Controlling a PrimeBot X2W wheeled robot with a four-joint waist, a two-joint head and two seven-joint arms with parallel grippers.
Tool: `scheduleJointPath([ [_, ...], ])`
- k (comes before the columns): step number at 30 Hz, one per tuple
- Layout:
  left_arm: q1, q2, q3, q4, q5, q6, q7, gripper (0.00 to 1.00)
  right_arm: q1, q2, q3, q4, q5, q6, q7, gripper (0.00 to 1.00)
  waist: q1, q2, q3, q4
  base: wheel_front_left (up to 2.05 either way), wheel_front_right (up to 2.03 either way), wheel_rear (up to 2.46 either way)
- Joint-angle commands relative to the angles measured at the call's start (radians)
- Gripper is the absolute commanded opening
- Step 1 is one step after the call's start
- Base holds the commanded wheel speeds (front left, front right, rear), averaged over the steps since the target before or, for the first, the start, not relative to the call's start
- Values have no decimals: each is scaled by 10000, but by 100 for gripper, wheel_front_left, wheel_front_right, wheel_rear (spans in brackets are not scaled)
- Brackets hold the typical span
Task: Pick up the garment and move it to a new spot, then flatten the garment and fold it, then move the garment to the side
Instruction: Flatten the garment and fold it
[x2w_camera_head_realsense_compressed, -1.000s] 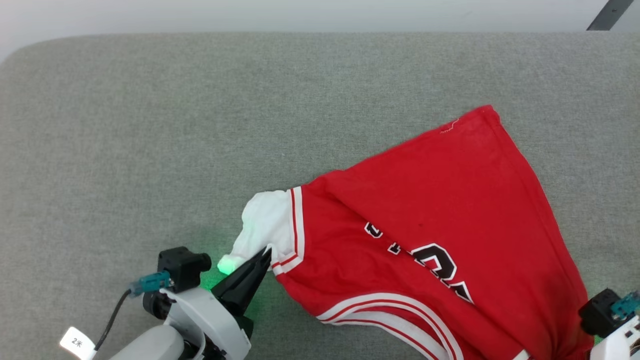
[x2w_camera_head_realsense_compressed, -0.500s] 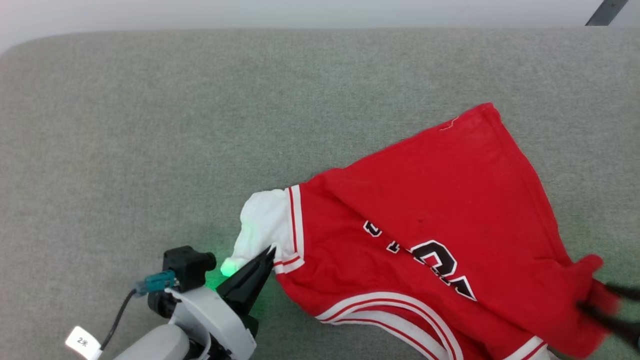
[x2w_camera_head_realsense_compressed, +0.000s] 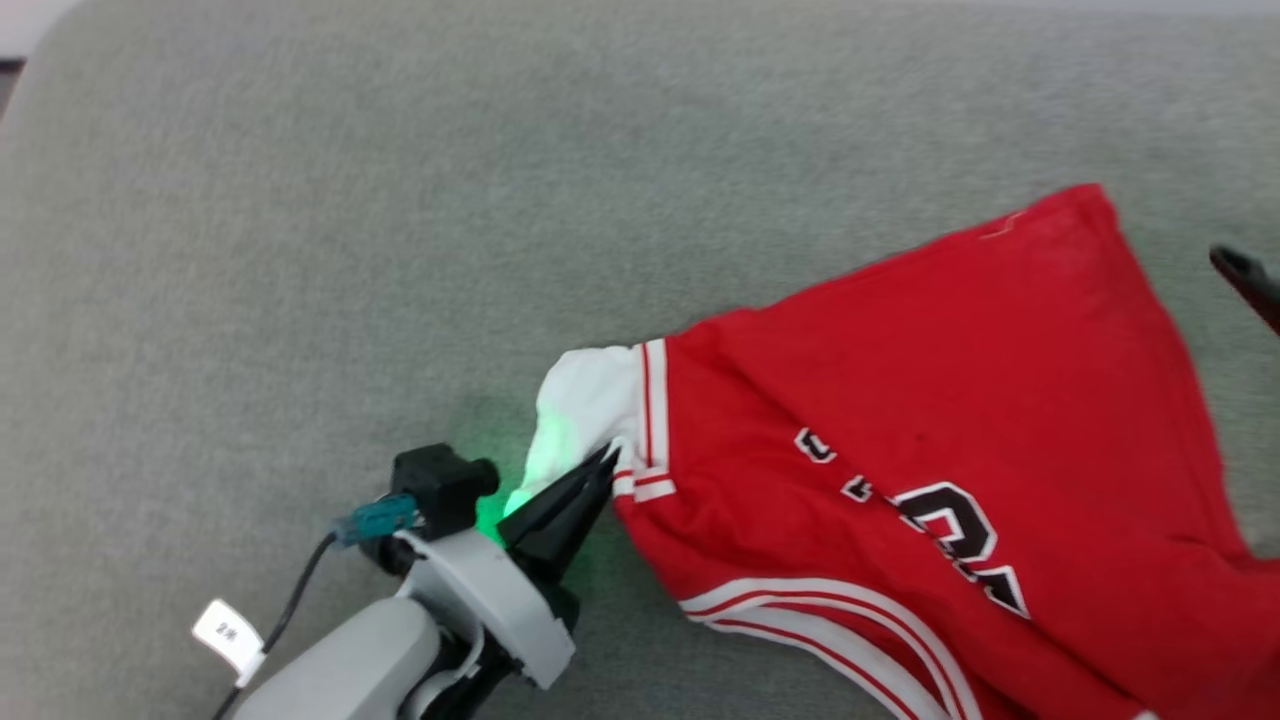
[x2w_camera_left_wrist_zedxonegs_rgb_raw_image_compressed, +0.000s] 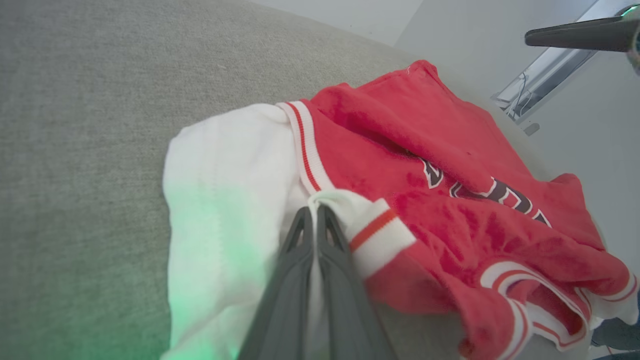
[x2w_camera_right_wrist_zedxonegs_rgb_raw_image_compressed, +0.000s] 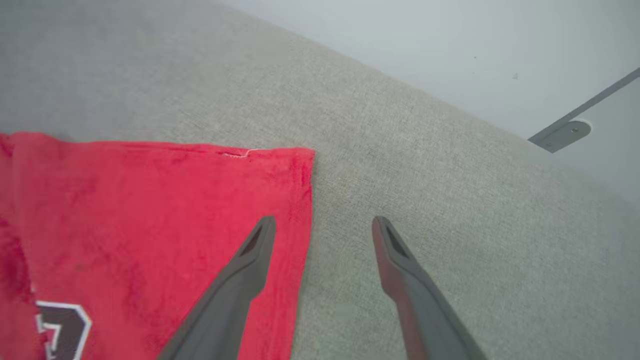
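One garment (x2w_camera_head_realsense_compressed: 900, 380) lies on the grey cloth-covered tabletop (x2w_camera_head_realsense_compressed: 300, 250), in the right part of the head view. Its red body spreads toward the far right up to one sharp hem corner (x2w_camera_head_realsense_compressed: 1085, 200), and its lower part runs out of that view at the bottom right. The black lettering with white outline faces up.

One white sleeve (x2w_camera_head_realsense_compressed: 585, 400) points toward the left, with a green glow on it. Left of this sleeve and beyond the garment, the tabletop is wide open room up to its far edge and one rounded corner (x2w_camera_head_realsense_compressed: 40, 60).

There are two grippers. The left gripper (x2w_camera_head_realsense_compressed: 605, 462) has its fingers together, clamped on the white sleeve at the striped trim where it joins the red body; in the left wrist view white cloth sits pinched between them.

The right gripper (x2w_camera_right_wrist_zedxonegs_rgb_raw_image_compressed: 322, 225) has its fingers wide apart and nothing between them. In the right wrist view one finger is over the red cloth beside the side edge of the garment and the other is over bare tabletop, just short of the hem corner. Whether they touch the surface I cannot tell.

One white label (x2w_camera_head_realsense_compressed: 228, 632) hangs on the cable of the left arm.
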Motion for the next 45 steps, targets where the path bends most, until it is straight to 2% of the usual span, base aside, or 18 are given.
scheduleJointPath([
  [1,-97,-58,-31,18,63,-39,-23,0,-294,86,234,215,-160,-16,45,100,0,-1,467,478,0,0,0],
  [6,-358,-429,-140,118,112,-52,-11,0,-1959,403,1553,2050,-619,-16,263,100,0,-1,905,901,0,0,0],
  [9,-377,-668,-102,160,180,-64,-13,0,-2527,480,2238,2920,-430,-16,533,100,0,-1,1120,1059,0,0,0],
  [14,-267,-903,5,177,244,-71,-6,0,-2839,420,3302,3502,37,-14,847,100,0,-1,1266,1199,0,0,0],
  [15,-231,-919,34,174,271,-70,-6,0,-2878,388,3484,3582,130,-14,858,80,0,-1,1272,1202,0,0,0],
  [16,-192,-930,61,180,288,-70,-3,0,-2922,355,3621,3648,214,-14,833,45,0,-1,1269,1198,0,0,0],
  [17,-145,-931,79,195,283,-71,-4,0,-2930,347,3684,3745,296,-14,744,26,0,-1,1248,1186,0,0,0],
  [18,-102,-931,102,215,246,-68,1,0,-2970,367,3736,3830,366,-14,626,0,0,-1,1206,1164,0,0,0],
  [21,-63,-850,195,80,-117,-60,5,0,-3116,372,3693,4116,645,-14,188,0,0,-1,1010,1070,0,0,0],
  [24,-409,-509,120,152,-496,-40,-17,0,-3392,382,3253,4558,803,-19,-426,0,0,-1,780,931,0,0,0],
  [29,-1832,-298,70,144,-1535,-44,327,0,-3913,699,2602,5370,965,-17,-1397,0,0,-1,475,686,0,0,0],
  [33,-3542,-247,390,645,-2391,-44,873,0,-4495,858,2108,5921,971,-17,-2007,0,0,-1,503,433,0,0,0],
  [37,-5697,-319,715,1634,-2808,-45,1541,0,-5556,1159,1487,6530,703,-17,-2653,0,0,-1,820,38,0,0,0],
  [39,-6843,-381,935,2269,-2943,-45,1810,0,-6318,1313,1111,6915,440,-17,-3105,0,0,-1,1034,-176,0,0,0],
  [40,-6843,-381,935,2269,-2943,-45,1810,0,-6318,1313,1111,6915,440,-17,-3105,0,0,-1,1034,-176,0,0,0],
  [45,-9681,-646,1511,4295,-2700,64,1924,0,-8398,1889,291,8080,-665,-19,-4644,0,0,-1,1462,-673,0,0,0],
])
